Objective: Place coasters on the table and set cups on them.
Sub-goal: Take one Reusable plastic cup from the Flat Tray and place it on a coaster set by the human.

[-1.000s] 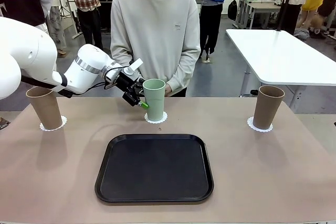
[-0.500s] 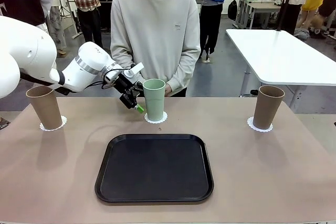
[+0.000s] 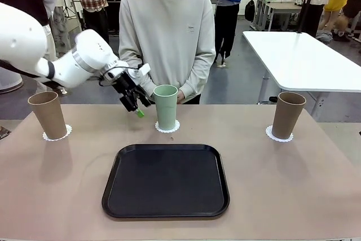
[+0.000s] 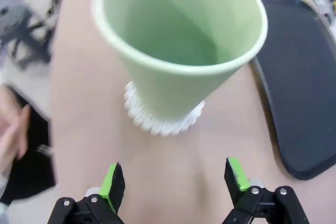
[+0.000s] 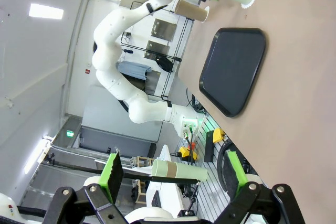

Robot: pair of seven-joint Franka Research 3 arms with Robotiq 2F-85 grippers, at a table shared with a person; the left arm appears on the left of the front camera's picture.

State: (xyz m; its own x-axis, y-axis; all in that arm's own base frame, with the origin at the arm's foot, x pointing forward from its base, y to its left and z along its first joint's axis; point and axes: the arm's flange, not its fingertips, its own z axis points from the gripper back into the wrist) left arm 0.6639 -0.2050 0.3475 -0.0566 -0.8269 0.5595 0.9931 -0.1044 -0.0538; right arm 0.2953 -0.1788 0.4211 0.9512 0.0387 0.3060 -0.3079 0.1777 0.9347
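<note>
The beige tabletop (image 3: 316, 184) stands in a busy workshop, with a person in a grey sweater at its far side and a white table (image 3: 304, 60) behind on the right. A black tray (image 3: 166, 181) lies in the middle, nearer to the robot. Three cups stand upright in a row behind it, each on its own lacy coaster: a tan cup (image 3: 48, 115) on the left coaster (image 3: 57, 134), the mint green cup (image 3: 166, 106) on the middle coaster (image 3: 167, 127), and another tan cup (image 3: 287, 114) on the right coaster (image 3: 280, 135).

The left gripper (image 3: 136, 108) hangs just beside the green cup, on its left, not touching it. In the left wrist view its jaws are wide open and hold nothing, with the green cup in front of them. The right gripper (image 5: 170, 171) is open too and empty.

As all cups are on coasters, the placing step seems finished. I think the next move only asks the left arm to go away from the green cup without pushing it.
</note>
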